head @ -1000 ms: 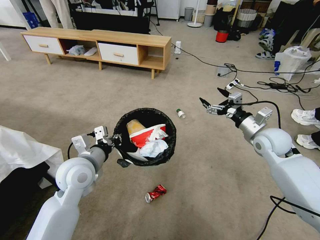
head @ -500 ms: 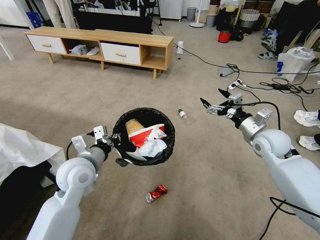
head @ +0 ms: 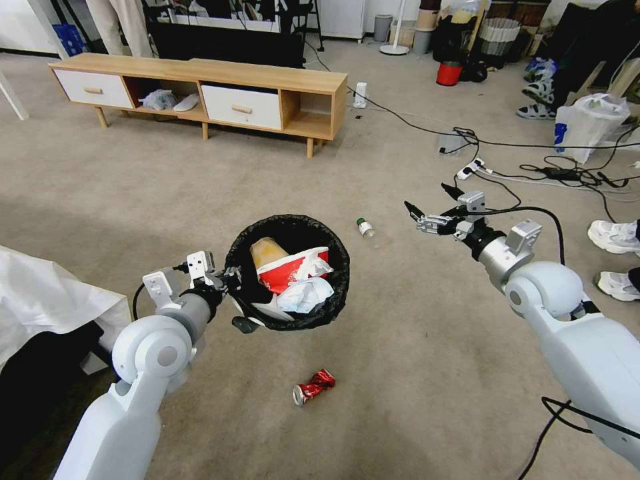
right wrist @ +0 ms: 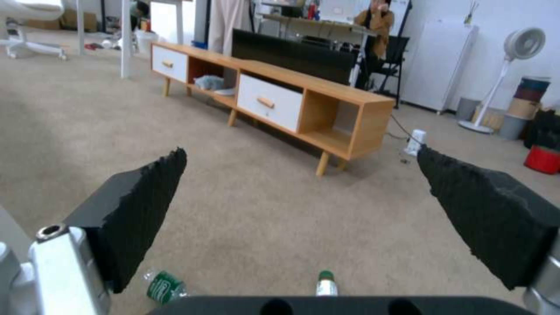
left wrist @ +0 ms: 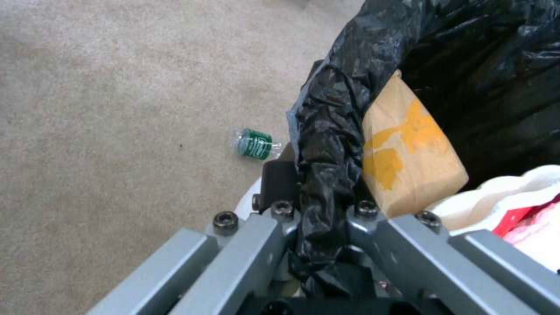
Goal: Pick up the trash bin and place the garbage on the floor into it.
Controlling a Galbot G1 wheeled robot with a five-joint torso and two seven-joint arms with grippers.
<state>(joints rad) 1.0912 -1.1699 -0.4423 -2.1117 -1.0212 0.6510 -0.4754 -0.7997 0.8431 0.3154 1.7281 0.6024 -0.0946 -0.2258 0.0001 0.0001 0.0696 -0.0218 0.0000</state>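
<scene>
Left gripper (head: 230, 277) pinched tight on bag-lined rim of trash bin (head: 290, 230), held up off floor (head: 413, 373). Carton, tissue already inside. Right gripper (head: 433, 203) spread wide, hovering near bottle (head: 363, 227). Crushed can (head: 313, 387) lying below bin.
</scene>
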